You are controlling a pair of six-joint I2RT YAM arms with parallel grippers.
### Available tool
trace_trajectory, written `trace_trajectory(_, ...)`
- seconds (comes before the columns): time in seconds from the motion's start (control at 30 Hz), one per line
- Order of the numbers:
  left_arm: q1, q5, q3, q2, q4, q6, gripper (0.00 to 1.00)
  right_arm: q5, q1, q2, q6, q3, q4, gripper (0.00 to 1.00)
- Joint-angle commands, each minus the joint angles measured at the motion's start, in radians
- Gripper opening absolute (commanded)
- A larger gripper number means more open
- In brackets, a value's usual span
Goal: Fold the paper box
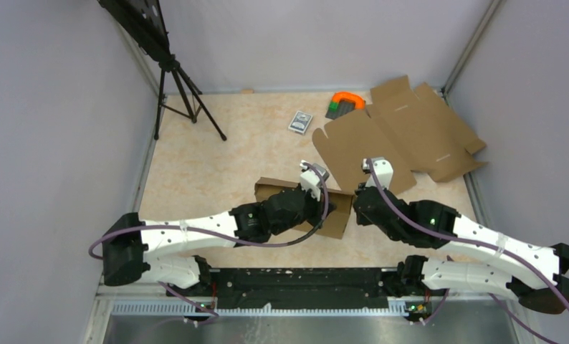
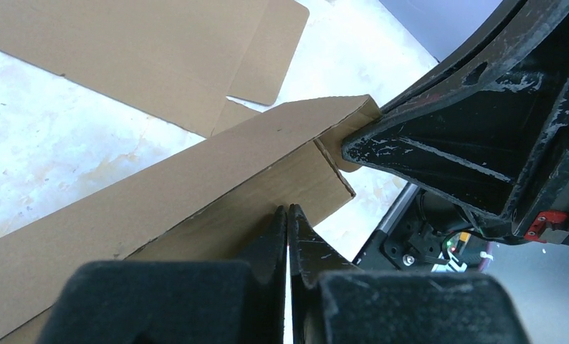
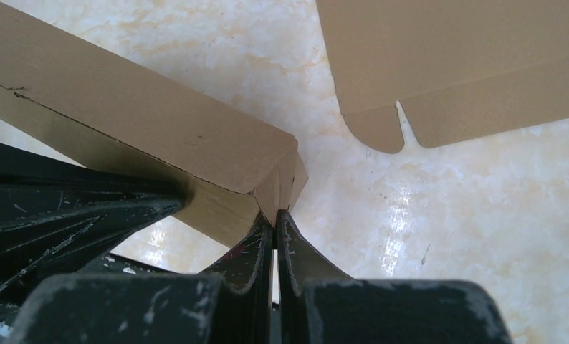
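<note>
Left gripper, fingers together, braces the shallow brown cardboard paper box at its wall. Right gripper, also together, pokes the right-end corner, likely tucking a flap.

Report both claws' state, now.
Left claw: closed, tips against the paper box wall, nothing visibly held.
Right claw: closed, tips at the box's corner, nothing visibly held.

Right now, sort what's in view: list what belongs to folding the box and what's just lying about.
In the job: half-folded brown cardboard box; left gripper and right gripper, both shut, against it.
Lying about: flat brown cardboard sheet; small grey card pack; orange and grey object; black tripod.
</note>
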Motion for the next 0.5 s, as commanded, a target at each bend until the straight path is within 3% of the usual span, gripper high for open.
trace_trajectory(0.0,-0.007,0.03,0.002,0.028,0.007,-0.012,0.0,0.001,0.011,-0.008,0.032,0.04,0.004,0.0)
trace_trajectory(0.47,-0.02,0.035,0.011,0.056,0.001,-0.018,0.0,0.005,0.012,-0.032,0.06,0.047,-0.012,0.0)
